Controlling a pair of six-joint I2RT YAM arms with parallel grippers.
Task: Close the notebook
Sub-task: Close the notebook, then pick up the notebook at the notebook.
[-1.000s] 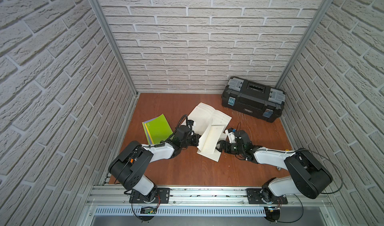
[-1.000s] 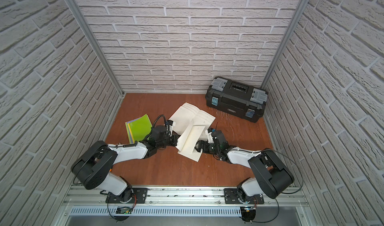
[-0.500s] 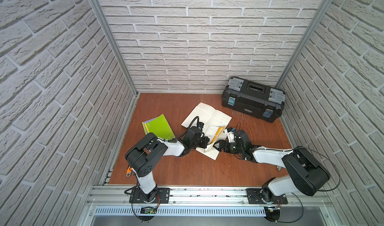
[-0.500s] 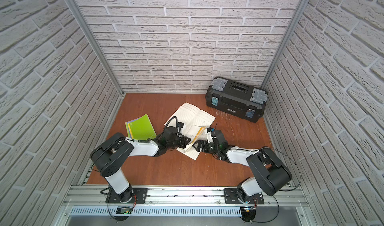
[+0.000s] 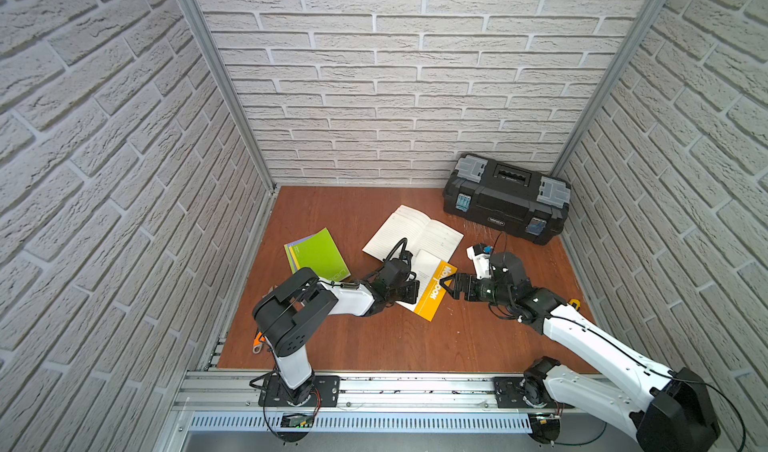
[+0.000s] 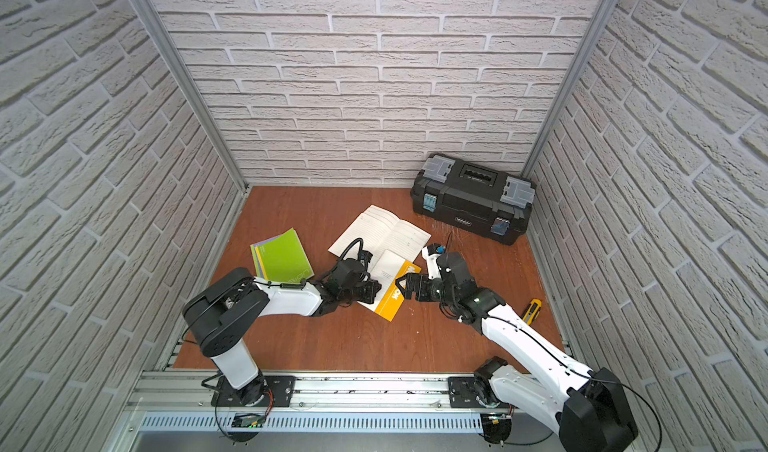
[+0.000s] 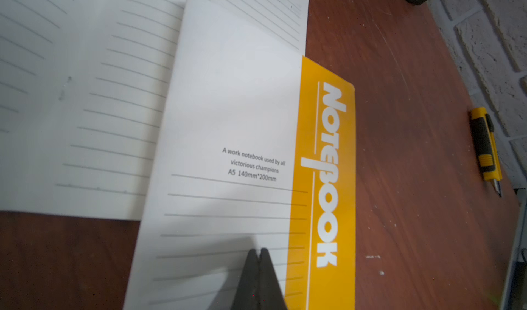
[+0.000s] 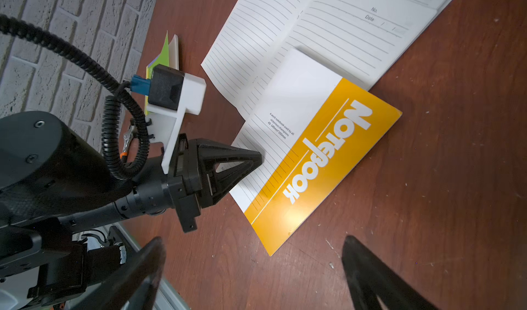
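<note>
Notebook (image 5: pixel 432 296) lies flat under the tips of my left gripper (image 5: pixel 415 292), clenched on nothing, long axis running 1 to 7 o'clock in a top view, while my spread right gripper (image 5: pixel 444 283) hovers empty at its 3 o'clock edge.

Notebook (image 7: pixel 236 109) cover reads "NOTEBOOK", "A5 140mm*200mm"; open pages (image 8: pixel 342 32) read "No.", "Date"

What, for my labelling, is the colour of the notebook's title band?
Yellow-orange, with white lettering; the title band shows best in the left wrist view.
</note>
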